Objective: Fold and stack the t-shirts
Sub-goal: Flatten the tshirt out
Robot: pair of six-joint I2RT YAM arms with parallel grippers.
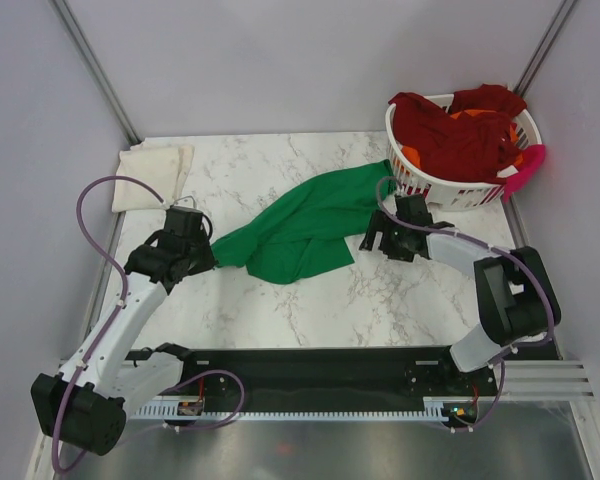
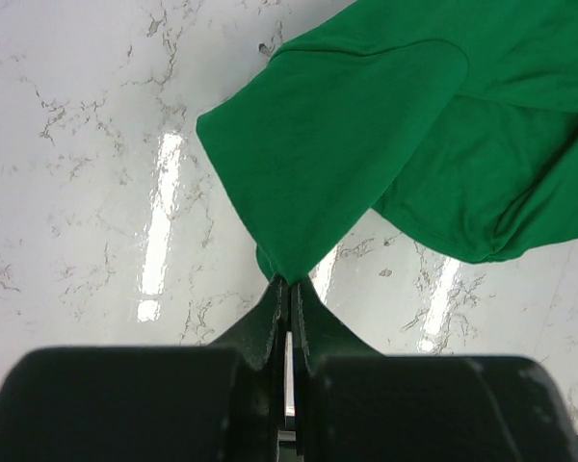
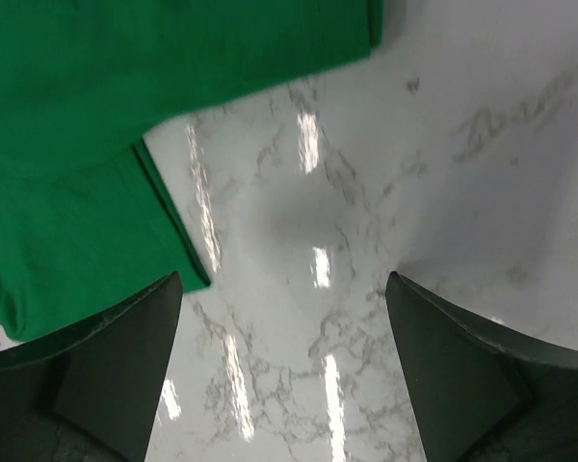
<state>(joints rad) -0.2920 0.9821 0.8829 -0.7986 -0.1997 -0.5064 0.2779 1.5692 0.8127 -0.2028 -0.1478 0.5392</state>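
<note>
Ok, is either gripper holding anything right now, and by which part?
The left gripper is shut on the green t-shirt, pinching a bunched tip at its left end. The right gripper is open, holding nothing.

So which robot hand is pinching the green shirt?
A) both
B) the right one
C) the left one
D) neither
C: the left gripper is shut on a corner of the green shirt, while the right gripper is open over the table with nothing between its fingers.
</note>
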